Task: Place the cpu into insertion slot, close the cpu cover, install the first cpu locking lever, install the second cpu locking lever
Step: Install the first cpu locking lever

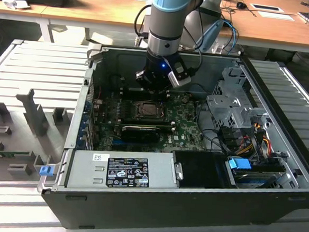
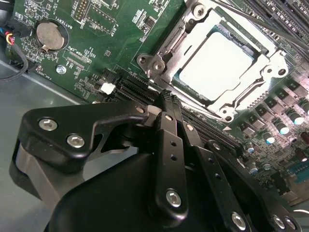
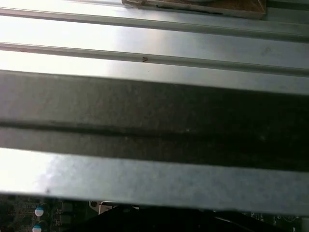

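Open PC case (image 1: 89, 143) on slatted bench: gripper (image 2: 166, 99), fingers pressed together, empty, beside closed cpu cover (image 2: 268, 65); cpu (image 2: 215, 63) seated. Press levers slowly.

Wooden desks (image 1: 98, 8) stand behind a ribbed grey metal worktable (image 1: 20, 69).
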